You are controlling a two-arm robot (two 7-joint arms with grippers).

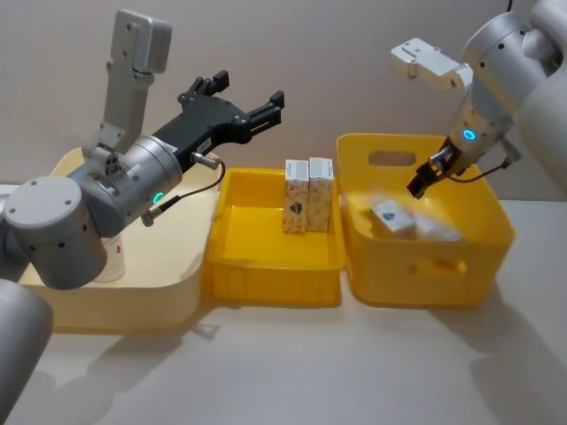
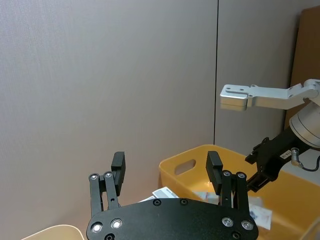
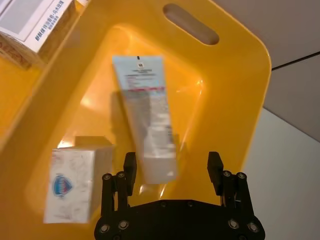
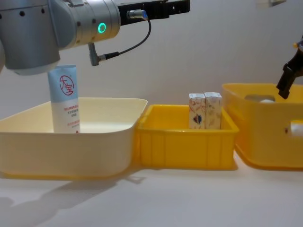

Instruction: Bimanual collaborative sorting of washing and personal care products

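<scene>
A pale blue tube (image 4: 64, 99) with a red circle logo stands upright in the cream bin (image 4: 109, 135). Two whitish cartons (image 1: 307, 195) stand side by side at the back of the middle yellow bin (image 1: 270, 274). In the right yellow bin (image 1: 483, 252) lie another tube (image 3: 145, 115) and a carton (image 3: 75, 182). My right gripper (image 3: 172, 170) hangs open just above that tube's lower end, holding nothing. Over the edge between the cream bin and the middle bin, my left gripper (image 1: 235, 102) is raised high, open and empty.
The three bins stand touching in a row across the table, cream at the left. A plain wall runs close behind them. Bare tabletop (image 1: 292, 363) lies in front of the bins.
</scene>
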